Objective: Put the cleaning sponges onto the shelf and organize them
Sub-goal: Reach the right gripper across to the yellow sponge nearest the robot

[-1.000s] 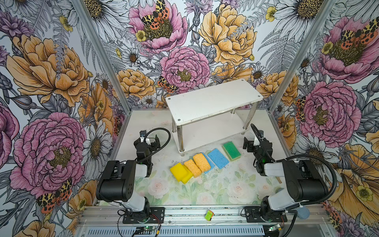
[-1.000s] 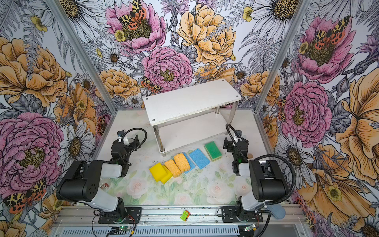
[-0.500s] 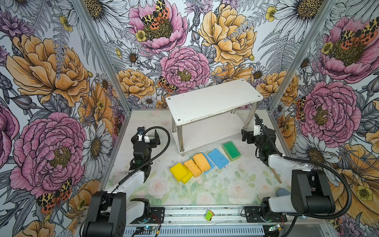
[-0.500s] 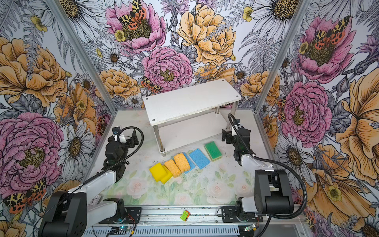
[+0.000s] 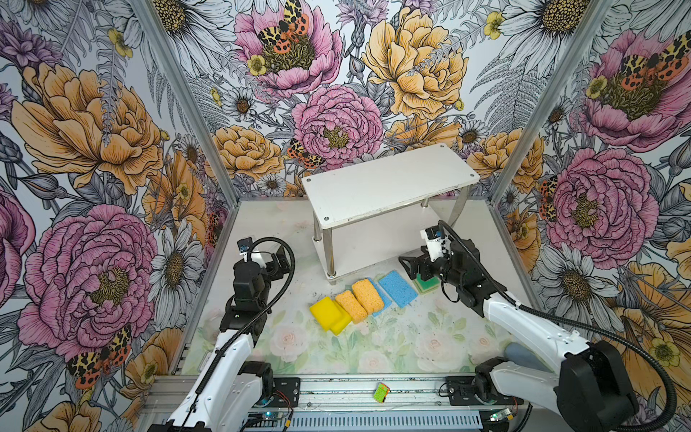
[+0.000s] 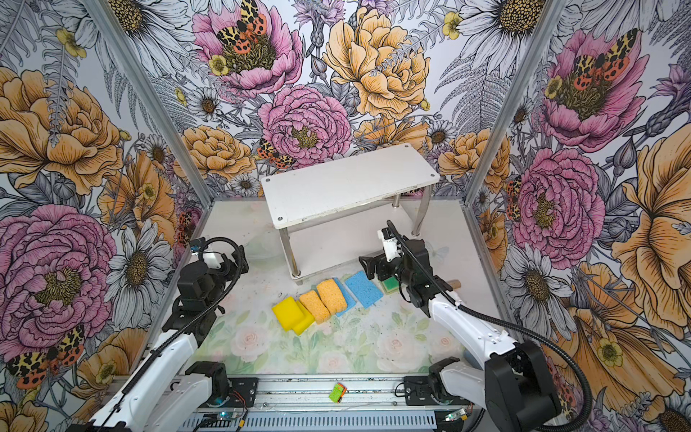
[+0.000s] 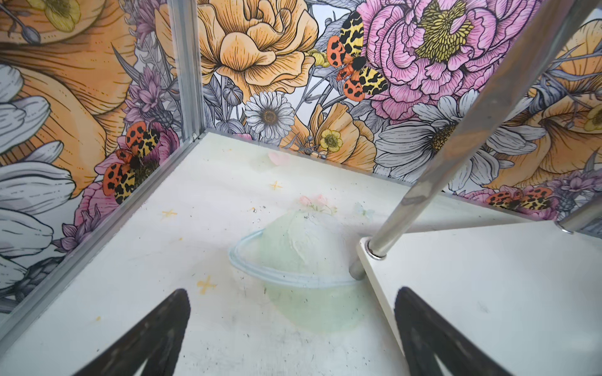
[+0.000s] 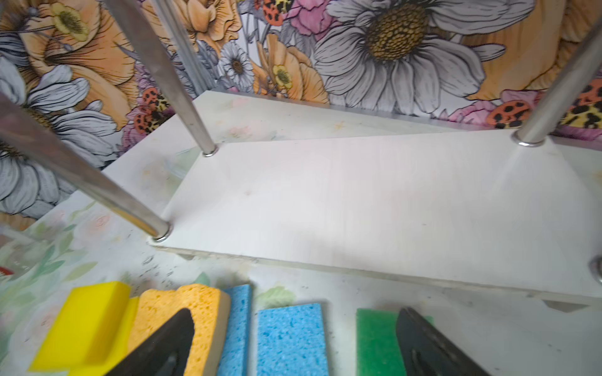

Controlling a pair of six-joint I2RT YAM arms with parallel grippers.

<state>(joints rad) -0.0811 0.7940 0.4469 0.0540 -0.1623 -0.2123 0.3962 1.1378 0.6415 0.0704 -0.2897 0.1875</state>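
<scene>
Because my right gripper (image 5: 415,271) hangs, jaws wide apart, over the blue sponge (image 8: 290,338) and green-topped sponge (image 8: 374,338) ending the row on the bench (image 5: 411,336) just before the shelf's (image 5: 389,187) front edge, I should centre on one alone before descending, my left gripper's (image 7: 293,293) jaws likewise apart.

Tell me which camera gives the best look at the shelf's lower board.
The right wrist view: the lower board spans most of the frame's width, bare. In both top views my right arm hides part of it. The left wrist view catches only one corner.
</scene>
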